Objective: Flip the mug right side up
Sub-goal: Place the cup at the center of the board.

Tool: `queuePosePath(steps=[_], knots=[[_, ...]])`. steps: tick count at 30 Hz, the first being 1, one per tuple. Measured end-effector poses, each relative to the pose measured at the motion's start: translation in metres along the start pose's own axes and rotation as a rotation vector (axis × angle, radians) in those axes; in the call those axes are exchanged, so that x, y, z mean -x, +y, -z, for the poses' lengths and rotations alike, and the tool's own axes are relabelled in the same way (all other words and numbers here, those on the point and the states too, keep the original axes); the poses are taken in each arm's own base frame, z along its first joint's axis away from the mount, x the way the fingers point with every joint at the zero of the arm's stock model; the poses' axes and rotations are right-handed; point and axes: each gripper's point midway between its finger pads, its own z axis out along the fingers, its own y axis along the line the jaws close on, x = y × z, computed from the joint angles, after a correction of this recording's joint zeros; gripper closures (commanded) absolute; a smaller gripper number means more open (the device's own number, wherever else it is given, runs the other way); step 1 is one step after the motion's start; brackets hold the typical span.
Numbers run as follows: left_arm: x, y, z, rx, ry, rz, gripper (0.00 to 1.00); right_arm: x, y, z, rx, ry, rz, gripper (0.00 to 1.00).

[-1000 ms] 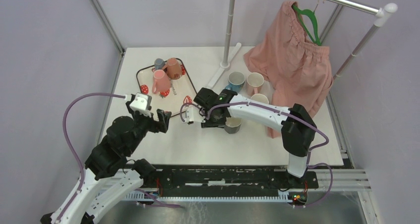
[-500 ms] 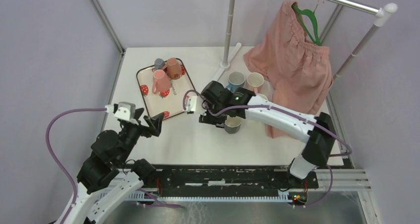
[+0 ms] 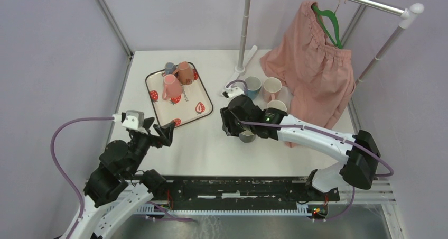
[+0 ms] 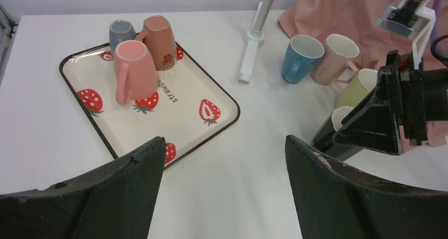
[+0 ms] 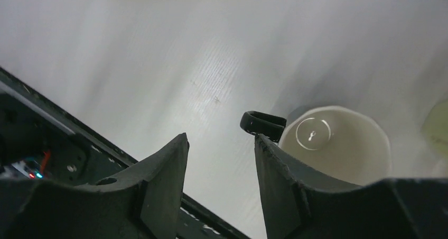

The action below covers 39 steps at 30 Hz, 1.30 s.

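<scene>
The dark grey ceramic mug (image 5: 338, 149), white inside, stands mouth up a little right of the worktop's middle, towards the near edge, so it already looks righted. Its long axis is vertical. Its black loop handle (image 5: 263, 123) sticks out towards the right gripper (image 5: 219, 141), whose jaws are spread with only bare tabletop between them. The mug lies just outside them, beyond the tip of one finger; I cannot tell whether handle and fingertip touch. The left gripper (image 4: 222, 191), jaws wide apart and empty, hovers well off towards the near left corner, near the strawberry-printed tray (image 4: 216, 130). The right wrist view is blurred, and a finger cuts off the mug's lower side.
</scene>
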Motion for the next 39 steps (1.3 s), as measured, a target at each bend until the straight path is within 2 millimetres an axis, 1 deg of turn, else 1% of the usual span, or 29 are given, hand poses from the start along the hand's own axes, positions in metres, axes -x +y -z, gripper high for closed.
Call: queuePosePath(steps=[1,7,12,15,19,26,33,39], knots=[[-0.001,-0.001,-0.001,-0.002,0.004,0.0,0.11,-0.002,-0.002,-0.002,-0.03,0.002,-0.08,0.44],[-0.006,-0.002,-0.003,-0.004,0.02,-0.003,0.11,-0.006,-0.008,-0.013,-0.142,-0.022,-0.433,0.44],[-0.007,-0.002,-0.004,-0.005,0.027,-0.004,0.11,-0.018,-0.015,-0.018,-0.215,-0.028,-0.648,0.44],[-0.008,-0.003,-0.005,-0.009,0.03,-0.005,0.11,-0.02,-0.02,-0.019,-0.253,-0.042,-0.737,0.44],[-0.009,-0.003,-0.005,-0.009,0.033,-0.006,0.11,-0.02,-0.021,-0.022,-0.274,-0.052,-0.805,0.44],[-0.013,-0.004,-0.007,-0.01,0.048,-0.012,0.11,-0.036,-0.022,-0.035,-0.317,-0.009,-0.85,0.44],[-0.014,-0.007,-0.007,-0.024,0.052,-0.012,0.11,-0.042,-0.024,-0.034,-0.34,0.003,-0.864,0.44],[-0.015,-0.007,-0.008,-0.024,0.054,-0.012,0.11,-0.052,-0.031,-0.032,-0.379,0.024,-0.856,0.44]])
